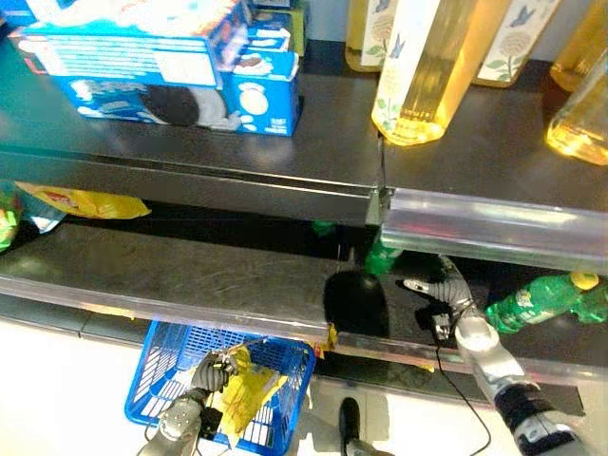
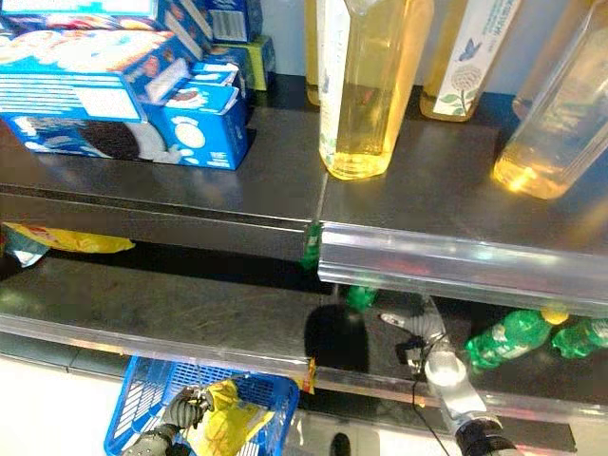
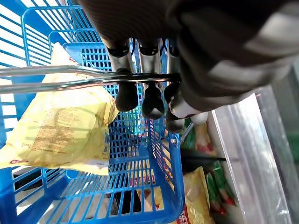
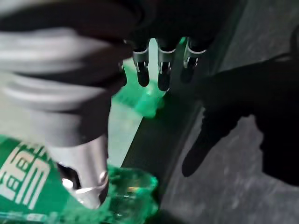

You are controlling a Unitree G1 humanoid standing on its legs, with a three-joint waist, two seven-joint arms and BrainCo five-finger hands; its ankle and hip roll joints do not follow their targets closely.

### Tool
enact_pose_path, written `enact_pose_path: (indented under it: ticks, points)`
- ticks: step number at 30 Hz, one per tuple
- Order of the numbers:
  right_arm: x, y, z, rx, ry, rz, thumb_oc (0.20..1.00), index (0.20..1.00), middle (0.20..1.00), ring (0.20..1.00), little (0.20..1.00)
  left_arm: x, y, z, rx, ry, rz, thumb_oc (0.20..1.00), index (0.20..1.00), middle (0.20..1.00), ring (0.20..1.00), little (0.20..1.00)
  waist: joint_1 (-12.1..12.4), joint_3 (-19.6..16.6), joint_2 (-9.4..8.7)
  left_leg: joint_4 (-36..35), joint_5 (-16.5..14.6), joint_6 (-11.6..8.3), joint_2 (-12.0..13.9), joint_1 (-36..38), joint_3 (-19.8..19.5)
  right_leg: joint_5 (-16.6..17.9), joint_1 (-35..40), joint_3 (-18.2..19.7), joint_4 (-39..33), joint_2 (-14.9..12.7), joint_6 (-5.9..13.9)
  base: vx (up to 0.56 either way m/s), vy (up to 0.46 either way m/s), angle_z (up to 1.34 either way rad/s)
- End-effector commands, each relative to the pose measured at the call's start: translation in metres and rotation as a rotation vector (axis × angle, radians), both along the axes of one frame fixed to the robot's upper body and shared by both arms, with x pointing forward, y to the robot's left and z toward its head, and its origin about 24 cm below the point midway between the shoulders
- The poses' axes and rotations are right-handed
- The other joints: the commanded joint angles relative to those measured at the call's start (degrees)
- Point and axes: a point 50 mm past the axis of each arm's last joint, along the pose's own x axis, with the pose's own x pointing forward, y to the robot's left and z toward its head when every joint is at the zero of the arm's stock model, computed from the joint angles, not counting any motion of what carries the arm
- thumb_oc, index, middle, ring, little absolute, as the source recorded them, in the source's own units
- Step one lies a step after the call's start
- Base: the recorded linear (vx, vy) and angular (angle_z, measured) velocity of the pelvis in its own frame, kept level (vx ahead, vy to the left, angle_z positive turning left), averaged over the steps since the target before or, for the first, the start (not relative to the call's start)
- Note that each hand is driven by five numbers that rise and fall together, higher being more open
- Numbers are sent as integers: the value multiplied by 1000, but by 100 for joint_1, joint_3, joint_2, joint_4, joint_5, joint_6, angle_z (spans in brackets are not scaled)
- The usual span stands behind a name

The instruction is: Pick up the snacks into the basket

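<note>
With one yellow crinkled snack bag (image 1: 245, 391) already inside the blue plastic basket (image 1: 161, 366) that the left robot hand (image 1: 207, 373) grips by its wire handle, the right robot hand (image 1: 439, 290), fingers loosely spread, reaches over the dark lower shelf (image 1: 190, 271), so the next move calls for closing on a green soda bottle.

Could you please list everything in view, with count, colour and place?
Basket: one, blue, below the shelves, handle in the left hand.
Snack bag: one, yellow, in the basket.
Cookie boxes: several, blue, top shelf, left.
Oil bottles: several, golden, top shelf, right.
Soda bottles: at least two, green, lying on the lower shelf, right.
Yellow packet: one, lower shelf, far left.
Left hand: gripping the basket handle.
Right hand: open over the lower shelf by the soda bottles.
</note>
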Motion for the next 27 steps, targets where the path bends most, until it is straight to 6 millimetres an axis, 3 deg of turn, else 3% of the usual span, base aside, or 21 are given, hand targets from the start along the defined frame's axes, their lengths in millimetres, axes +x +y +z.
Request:
enact_pose_path:
  ticks: [1,12,27]
  points:
    - [1,0,20,-20,-107,26,1000,1000,1000,1000,1000,27,-6,41,25,-214,-95,200,200,200,200,200,-2,-462,-22,246,-446,-58,-77,-187,209,-709,-231,8,740,-527,727,0,0,0]
    - [17,7,37,-61,-146,39,1000,1000,1000,1000,1000,34,-10,46,18,-243,-97,200,200,200,200,200,61,-340,83,192,-422,-88,-40,-237,242,-772,-284,14,761,-555,723,5,-5,0]
    - [23,18,28,-36,-101,55,1000,1000,1000,1000,1000,38,-8,54,20,-278,-76,200,200,200,200,200,77,-163,-38,474,-584,-21,-126,-316,334,-752,-347,160,872,-575,746,-6,3,-1]
